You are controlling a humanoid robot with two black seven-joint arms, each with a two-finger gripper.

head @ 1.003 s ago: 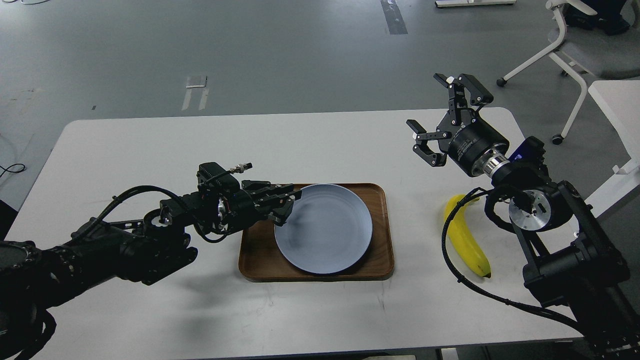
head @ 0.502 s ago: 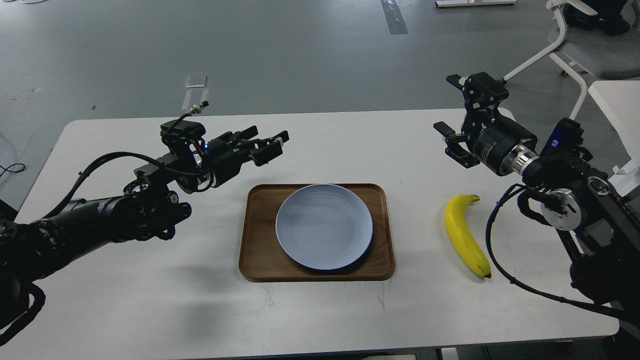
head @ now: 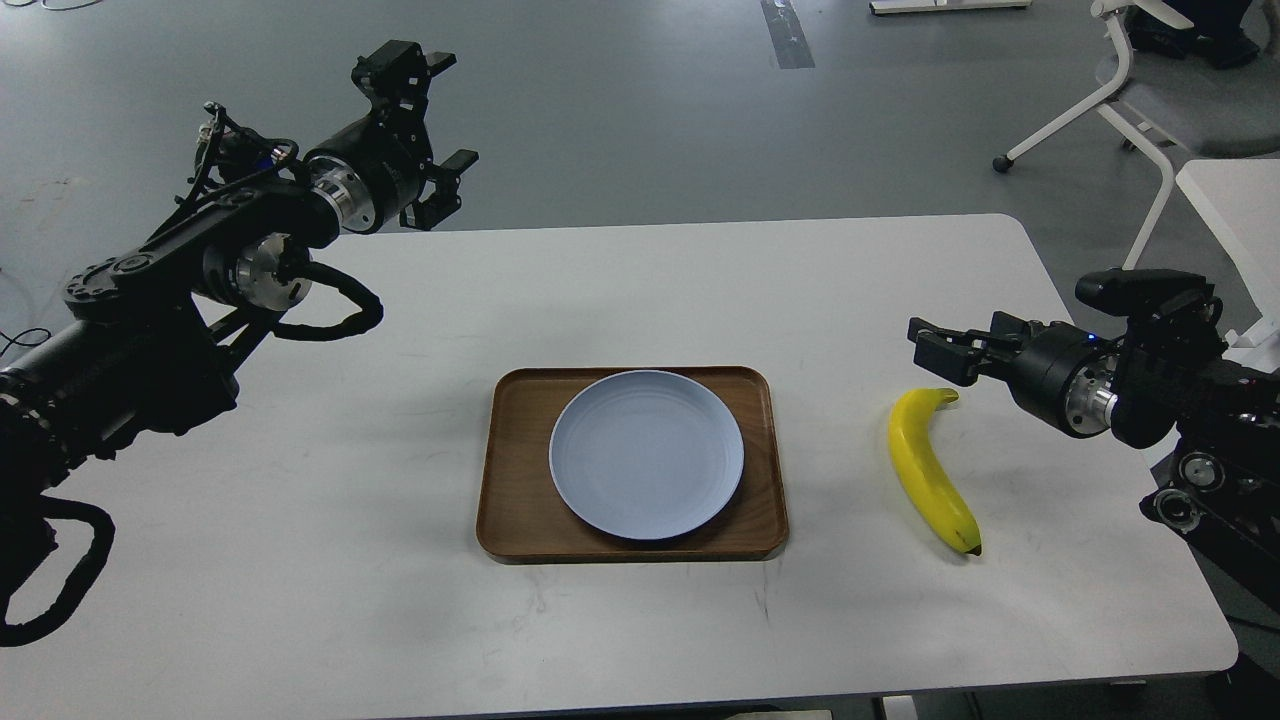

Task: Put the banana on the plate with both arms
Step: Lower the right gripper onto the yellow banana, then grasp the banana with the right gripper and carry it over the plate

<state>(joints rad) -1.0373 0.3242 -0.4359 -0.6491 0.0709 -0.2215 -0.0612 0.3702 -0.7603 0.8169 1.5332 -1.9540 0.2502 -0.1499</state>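
Note:
The yellow banana [head: 925, 470] lies on the white table right of the tray, its dark tip toward the front. The pale blue-grey plate [head: 646, 455] sits empty on the brown wooden tray [head: 492, 500]. My right gripper [head: 935, 350] is low over the table, just behind the banana's far end, pointing left. Its fingers are apart and hold nothing. My left gripper [head: 455, 110] is raised high beyond the table's far left edge, open and empty, far from the plate.
The white table [head: 300, 560] carries only the tray, plate and banana. A white office chair [head: 1150, 90] stands on the grey floor at the back right. A second white surface [head: 1235, 215] is at the right edge.
My left gripper has left the plate's left rim and risen far up and back to the left. My right gripper has come down from above to just behind the banana's far end.

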